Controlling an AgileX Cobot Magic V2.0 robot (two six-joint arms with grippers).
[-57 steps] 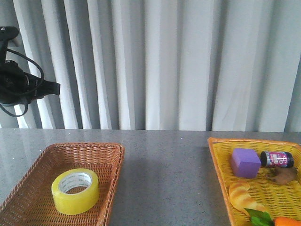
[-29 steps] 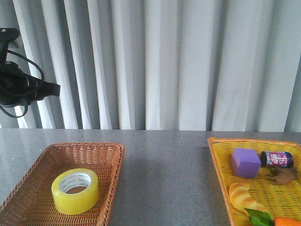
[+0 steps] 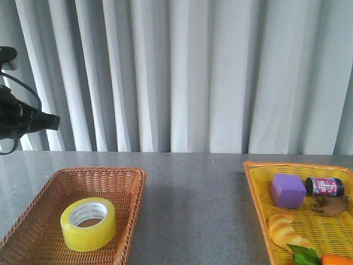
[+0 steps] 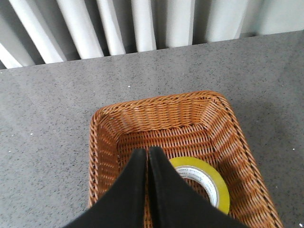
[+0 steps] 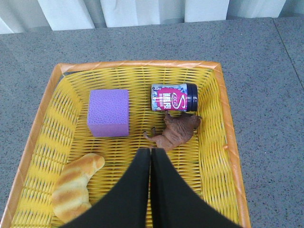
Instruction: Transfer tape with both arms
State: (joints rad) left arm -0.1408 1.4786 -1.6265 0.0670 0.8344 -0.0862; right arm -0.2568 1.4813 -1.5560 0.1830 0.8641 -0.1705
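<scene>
small can [image 5: 174, 97], pink label with large "S"; tape [image 3: 88, 223] core print unreadable

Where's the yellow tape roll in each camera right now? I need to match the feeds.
Front view: tape lies flat in the brown wicker basket, lower left.
Left wrist view: tape in the same basket, beside the shut left gripper.
Right wrist view: not in it.
Shared landmark: the brown wicker basket.

left basket [image 3: 135, 182]: tape [image 3: 88, 223] inside
right basket [image 3: 255, 190]: block [image 3: 287, 190], can [image 3: 325, 186] behind; croissant [image 3: 285, 231] in front
table [image 3: 193, 204]: both baskets on it
</scene>
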